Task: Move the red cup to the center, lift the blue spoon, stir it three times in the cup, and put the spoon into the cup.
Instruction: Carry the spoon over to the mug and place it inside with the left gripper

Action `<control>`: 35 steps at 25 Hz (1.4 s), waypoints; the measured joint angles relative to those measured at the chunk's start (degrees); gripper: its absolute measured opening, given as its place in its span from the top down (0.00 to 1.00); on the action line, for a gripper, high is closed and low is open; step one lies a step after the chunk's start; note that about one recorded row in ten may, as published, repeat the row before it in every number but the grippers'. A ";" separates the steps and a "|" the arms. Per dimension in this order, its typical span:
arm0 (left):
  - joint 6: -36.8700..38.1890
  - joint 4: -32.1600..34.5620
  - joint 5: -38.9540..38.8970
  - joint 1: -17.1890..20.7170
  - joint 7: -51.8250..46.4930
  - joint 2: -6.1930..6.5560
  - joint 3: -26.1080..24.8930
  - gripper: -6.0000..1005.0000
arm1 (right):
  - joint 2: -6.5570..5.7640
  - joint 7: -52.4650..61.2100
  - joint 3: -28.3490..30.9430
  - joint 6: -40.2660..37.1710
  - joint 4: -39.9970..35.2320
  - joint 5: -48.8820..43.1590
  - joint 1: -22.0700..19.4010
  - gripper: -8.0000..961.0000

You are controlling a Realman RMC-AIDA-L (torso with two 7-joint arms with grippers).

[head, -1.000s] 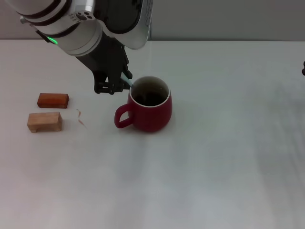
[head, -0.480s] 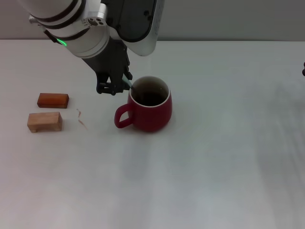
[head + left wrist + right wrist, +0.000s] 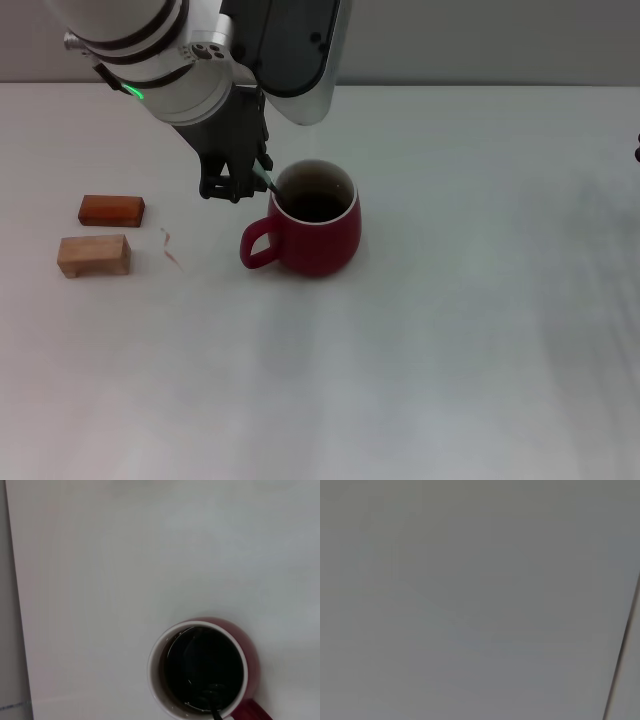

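Your left gripper [image 3: 237, 186], clamped on the blue spoon [image 3: 268, 180] at the red cup's [image 3: 314, 232] ten o'clock rim, could tip the cup if you drag sideways.

the left arm reaches down from the table's far-left edge, its left gripper [image 3: 240, 185] pointing downward, fingers closed on a slim handle; the right arm barely shows at the right edge

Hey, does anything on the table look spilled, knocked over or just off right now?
Nothing spilled: the red cup stands upright, the blue spoon held in it by the left gripper. Only a small reddish scrap lies loose beside the two wooden blocks.
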 joint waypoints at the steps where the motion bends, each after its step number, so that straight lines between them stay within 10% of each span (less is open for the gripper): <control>1: 0.07 0.00 0.14 0.00 -0.17 0.00 0.16 0.83 | 0.00 0.00 0.00 0.00 0.01 0.00 0.00 0.96; 35: -8.13 -2.48 -5.61 -0.32 -1.31 0.00 5.13 0.83 | 0.00 0.27 -0.08 -0.78 0.24 -0.27 -0.81 0.96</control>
